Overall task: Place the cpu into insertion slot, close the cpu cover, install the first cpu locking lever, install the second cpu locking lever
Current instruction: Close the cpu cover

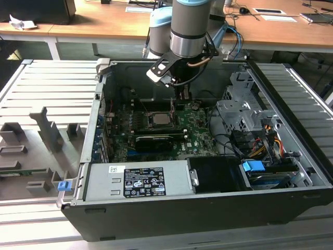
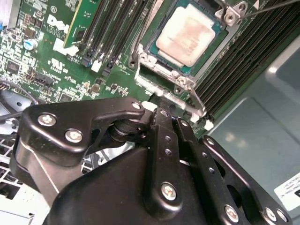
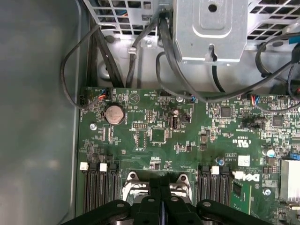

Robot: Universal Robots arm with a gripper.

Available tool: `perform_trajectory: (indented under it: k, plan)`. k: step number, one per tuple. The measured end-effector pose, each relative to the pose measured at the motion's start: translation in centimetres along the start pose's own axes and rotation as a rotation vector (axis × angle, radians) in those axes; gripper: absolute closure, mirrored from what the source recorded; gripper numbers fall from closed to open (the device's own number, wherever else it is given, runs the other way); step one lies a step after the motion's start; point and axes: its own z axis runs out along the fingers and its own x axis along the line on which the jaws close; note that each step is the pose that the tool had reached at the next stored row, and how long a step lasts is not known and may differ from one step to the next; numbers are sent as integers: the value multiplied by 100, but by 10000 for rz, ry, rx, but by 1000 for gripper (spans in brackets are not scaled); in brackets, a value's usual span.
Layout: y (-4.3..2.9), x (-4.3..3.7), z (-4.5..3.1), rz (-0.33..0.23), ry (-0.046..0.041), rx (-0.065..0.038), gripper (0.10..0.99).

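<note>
Your cpu (image 2: 186,33) was already seated flat in the insertion slot (image 2: 142,60), pale face up, on the green motherboard (image 3: 187,140) inside the open computer case (image 1: 208,219), so the first step looked done to me. Your gripper (image 2: 169,115) stood low over the board at the socket's edge, its tips just beside the silver end of the cpu cover (image 2: 174,82). In both wrist views its fingers (image 3: 151,206) lay pressed together, with nothing that I could make out between them. The cover's frame stood raised at the side of the socket, not yet closed over the chip. I also could not tell whether the tips touched the metal or hung just above it. A thin wire lever (image 2: 269,6) ran slantwise away from one corner of the socket and did not look hooked down. My reading was that you were at the cover step. Any move from there called for a short, straight stroke on the metal edge alone, keeping the closed tips off the chip's face and clear of the memory slots (image 2: 117,28) crowding both sides of the socket.
</note>
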Motion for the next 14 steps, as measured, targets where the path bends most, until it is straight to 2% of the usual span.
perform_trajectory:
  k: [3,8,12,14]
  plan:
    - [-46,2,14,0,0,1,980]
    - [-83,1,114,-1,2,7,980]
    - [-119,2,128,1,8,81,980]
    - [-166,4,130,2,11,99,980]
